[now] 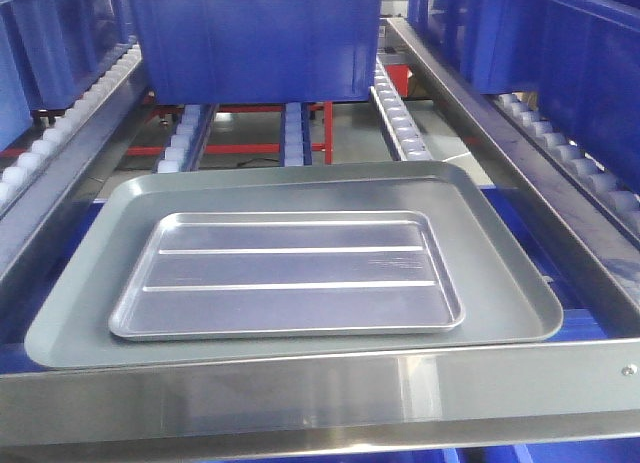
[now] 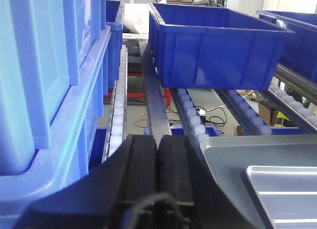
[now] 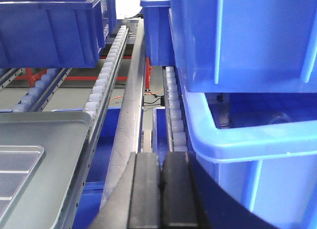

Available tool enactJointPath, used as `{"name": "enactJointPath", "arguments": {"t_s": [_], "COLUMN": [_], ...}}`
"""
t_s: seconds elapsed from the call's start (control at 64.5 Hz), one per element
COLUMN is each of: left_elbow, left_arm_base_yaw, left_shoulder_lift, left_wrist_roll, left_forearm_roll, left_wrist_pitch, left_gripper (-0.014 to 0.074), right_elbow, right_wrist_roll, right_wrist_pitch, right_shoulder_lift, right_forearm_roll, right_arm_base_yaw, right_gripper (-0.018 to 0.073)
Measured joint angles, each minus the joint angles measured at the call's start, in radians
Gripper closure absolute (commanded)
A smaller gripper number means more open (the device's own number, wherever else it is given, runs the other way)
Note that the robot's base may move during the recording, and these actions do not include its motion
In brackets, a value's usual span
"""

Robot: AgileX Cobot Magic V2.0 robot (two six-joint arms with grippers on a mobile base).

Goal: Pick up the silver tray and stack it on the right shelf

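The silver tray [image 1: 288, 275], a thin sheet of shiny aluminium, looks light and stiff but slick, and its low raised rim, probably along a short side or at a rounded corner, seems the only place a gripper could pinch it, since the floor lies flat against what is under it. Rectangular with rounded corners, it carries two long parallel ridges across its floor and mirrors the blue around it. It rests nested inside a larger dull grey tray [image 1: 500, 243], smooth-floored, which sits on white rollers [image 1: 392, 101] just behind a broad brushed-steel crossbar [image 1: 320, 388] on the rack level facing the front camera. A blue bin [image 1: 255, 38] stands farther back on the same rails, with more blue bins on both sides. The left gripper [image 2: 157, 164] waits beside the trays' left edge, its black fingers pressed together and holding nothing; the right gripper [image 3: 161, 182], beyond the right edge, is likewise closed and empty.
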State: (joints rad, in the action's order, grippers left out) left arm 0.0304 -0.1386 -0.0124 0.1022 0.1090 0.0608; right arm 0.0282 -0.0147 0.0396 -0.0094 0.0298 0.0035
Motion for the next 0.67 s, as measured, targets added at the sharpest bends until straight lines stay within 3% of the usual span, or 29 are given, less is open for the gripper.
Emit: {"name": "enactJointPath", "arguments": {"t_s": [0.667], "left_elbow": [0.000], "left_arm_base_yaw": [0.000], "left_shoulder_lift": [0.000], "left_wrist_roll": [0.000], "left_forearm_roll": [0.000], "left_wrist_pitch": [0.000], "left_gripper": [0.0697], "right_elbow": [0.000], "right_wrist_roll": [-0.006], "right_wrist_pitch": [-0.004], "right_shoulder_lift": [0.000], "right_forearm_roll": [0.000], "right_arm_base_yaw": [0.000], "right_gripper": [0.0503]}}
